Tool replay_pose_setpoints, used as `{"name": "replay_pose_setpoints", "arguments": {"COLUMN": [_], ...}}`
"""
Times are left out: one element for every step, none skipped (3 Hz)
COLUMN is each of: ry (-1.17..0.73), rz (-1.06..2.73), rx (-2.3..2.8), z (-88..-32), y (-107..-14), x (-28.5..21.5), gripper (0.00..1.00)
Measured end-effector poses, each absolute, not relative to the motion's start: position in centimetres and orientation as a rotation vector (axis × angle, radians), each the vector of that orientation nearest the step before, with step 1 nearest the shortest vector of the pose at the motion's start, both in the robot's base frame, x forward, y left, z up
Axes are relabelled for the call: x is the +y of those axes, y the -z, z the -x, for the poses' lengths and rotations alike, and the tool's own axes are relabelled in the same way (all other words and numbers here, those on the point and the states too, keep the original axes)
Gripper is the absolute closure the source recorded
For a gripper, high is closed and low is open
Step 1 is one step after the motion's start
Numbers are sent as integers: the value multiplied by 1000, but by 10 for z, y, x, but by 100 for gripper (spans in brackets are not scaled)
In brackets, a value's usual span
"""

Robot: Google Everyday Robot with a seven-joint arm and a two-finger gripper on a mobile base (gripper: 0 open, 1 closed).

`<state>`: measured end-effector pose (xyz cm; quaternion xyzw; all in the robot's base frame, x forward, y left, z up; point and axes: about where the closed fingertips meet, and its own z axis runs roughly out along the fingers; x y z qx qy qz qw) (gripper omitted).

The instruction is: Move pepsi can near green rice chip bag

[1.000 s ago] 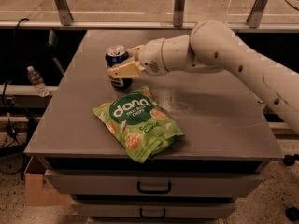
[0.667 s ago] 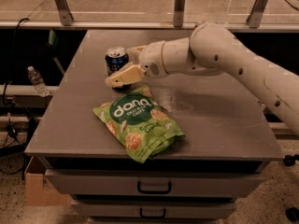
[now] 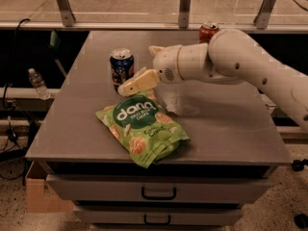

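Pepsi can (image 3: 121,67) stands upright near the desk's (image 3: 231,129) left edge, just behind the green rice chip bag (image 3: 142,129), my hand (image 3: 140,67) spread open beside it.

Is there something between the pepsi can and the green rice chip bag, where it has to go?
No separate object. The pepsi can stands just behind the green rice chip bag; only one finger of the open end effector reaches across the narrow gap between them.

Hand (image 3: 138,67), fingers apart, hovers just beside the pepsi can (image 3: 121,68).
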<state>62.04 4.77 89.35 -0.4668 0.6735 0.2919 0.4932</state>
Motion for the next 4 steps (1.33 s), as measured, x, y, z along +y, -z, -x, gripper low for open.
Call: {"name": "replay_pose_setpoints", "arguments": {"ry": [-566, -345, -125, -111], "rz": [1040, 975, 896, 888], "rx": [1650, 1623, 1583, 1580], "z": [-600, -572, -546, -544], "y": [-915, -965, -1027, -1031], "x": [-20, -97, -189, -194], "gripper": [0, 0, 0, 0]}}
